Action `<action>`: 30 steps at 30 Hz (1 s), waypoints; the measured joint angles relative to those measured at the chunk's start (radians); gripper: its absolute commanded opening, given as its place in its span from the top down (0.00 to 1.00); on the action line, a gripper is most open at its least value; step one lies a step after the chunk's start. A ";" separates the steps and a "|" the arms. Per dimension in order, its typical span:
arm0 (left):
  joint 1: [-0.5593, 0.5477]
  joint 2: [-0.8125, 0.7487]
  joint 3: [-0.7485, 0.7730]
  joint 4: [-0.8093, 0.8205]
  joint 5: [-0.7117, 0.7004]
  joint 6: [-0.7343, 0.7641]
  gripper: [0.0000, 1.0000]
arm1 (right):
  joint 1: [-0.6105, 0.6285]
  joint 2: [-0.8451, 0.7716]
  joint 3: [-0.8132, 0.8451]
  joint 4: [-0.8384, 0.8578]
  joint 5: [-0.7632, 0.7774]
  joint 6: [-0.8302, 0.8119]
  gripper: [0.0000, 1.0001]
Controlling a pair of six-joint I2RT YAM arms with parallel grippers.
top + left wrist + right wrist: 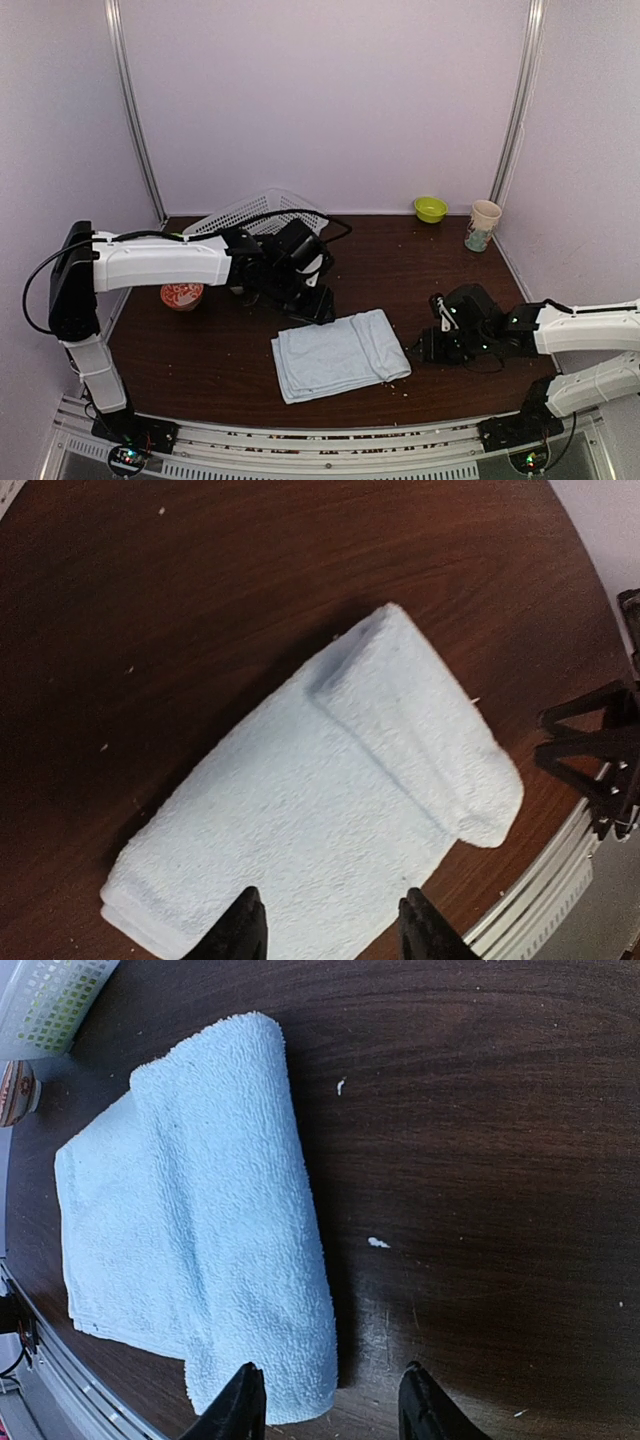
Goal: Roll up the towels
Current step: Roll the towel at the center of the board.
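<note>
A pale blue towel (340, 355) lies flat on the dark wooden table, its right end turned over into a short roll (385, 345). My left gripper (315, 305) is at the towel's back edge. In the left wrist view this gripper (330, 925) is open above the flat part of the towel (300, 820), holding nothing. My right gripper (420, 348) sits just right of the roll. In the right wrist view it (325, 1405) is open and empty, its left finger (240, 1405) by the end of the roll (250, 1220). Lime-green cloth (50, 1000) shows through the basket's mesh.
A white mesh basket (260, 212) lies tilted at the back left behind the left arm. A red-patterned bowl (182, 295) stands at the left. A green bowl (431, 208) and a paper cup (484, 225) stand at the back right. Small crumbs (377, 1243) dot the table.
</note>
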 measured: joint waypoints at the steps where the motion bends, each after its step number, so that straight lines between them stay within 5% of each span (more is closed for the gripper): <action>1: -0.003 0.017 0.040 0.000 0.010 -0.001 0.56 | 0.000 0.001 -0.004 0.011 0.000 0.008 0.54; 7: -0.008 0.175 0.180 0.016 0.060 -0.032 0.52 | 0.000 0.001 -0.027 0.087 -0.005 0.040 0.53; 17: 0.019 0.260 0.170 0.093 0.168 -0.190 0.44 | 0.000 -0.058 -0.057 0.103 -0.012 0.045 0.52; 30: 0.040 0.364 0.205 0.150 0.215 -0.282 0.51 | -0.003 -0.141 -0.056 0.055 -0.011 0.037 0.52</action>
